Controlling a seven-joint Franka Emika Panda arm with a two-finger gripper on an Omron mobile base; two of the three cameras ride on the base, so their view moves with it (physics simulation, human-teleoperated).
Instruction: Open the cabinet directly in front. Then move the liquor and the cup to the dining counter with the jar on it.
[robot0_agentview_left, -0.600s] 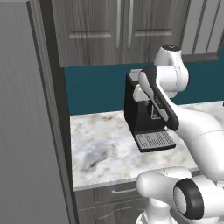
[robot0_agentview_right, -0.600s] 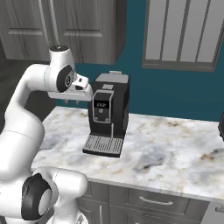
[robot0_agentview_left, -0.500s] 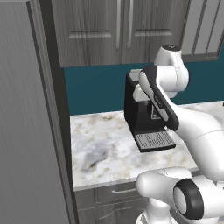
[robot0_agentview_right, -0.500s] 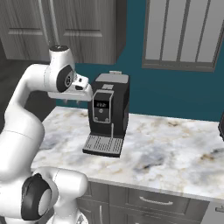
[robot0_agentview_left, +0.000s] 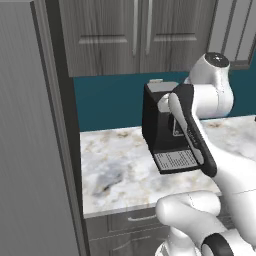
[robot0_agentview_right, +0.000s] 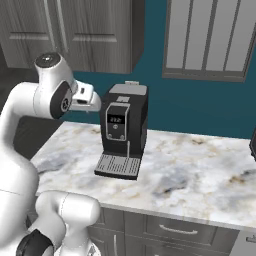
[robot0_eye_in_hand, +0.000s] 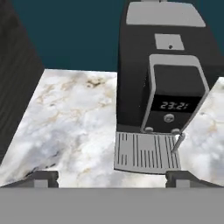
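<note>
Cabinet: grey wood-grain upper wall cabinet (robot0_agentview_left: 137, 35), two doors, both closed, w/ long vertical silver bar handles (robot0_agentview_left: 142, 27) side by side at the centre seam. Sits above & ahead of the gripper, well apart from it. Also seen top left in right base view (robot0_agentview_right: 75, 30).
Gripper: two dark fingertips low in hand view, midpoint (robot0_eye_in_hand: 113, 178). Left tip (robot0_eye_in_hand: 41, 178) & right tip (robot0_eye_in_hand: 183, 178) stand wide apart, nothing between them, touching nothing. Held over the worktop, looking down & forward.
Coffee machine: black w/ grey top & grey front panel (robot0_eye_in_hand: 168, 83), directly ahead of the gripper, slightly to its right. Small display on the panel reads digits, approx "23:21". Grey slotted drip tray (robot0_eye_in_hand: 146, 151) at its foot, nearest part to the fingertips, not touching. Upright on the worktop in both base views (robot0_agentview_left: 162, 125) (robot0_agentview_right: 122, 130).
Worktop: white-grey marbled surface (robot0_eye_in_hand: 74, 118) below the gripper, spreading left & right of the machine. Wide bare stretch to machine's right in right base view (robot0_agentview_right: 200, 170).
Back wall: teal panel (robot0_agentview_left: 107, 102) behind the machine, under the cabinet.
Tall unit: grey side panel (robot0_agentview_left: 30, 150) to the gripper's left, edge of the worktop.
Drawers: low grey fronts w/ silver pulls (robot0_agentview_right: 175, 230) under the worktop.
Window: grey slatted frame (robot0_agentview_right: 210, 37) up & to the right of the cabinet.
</note>
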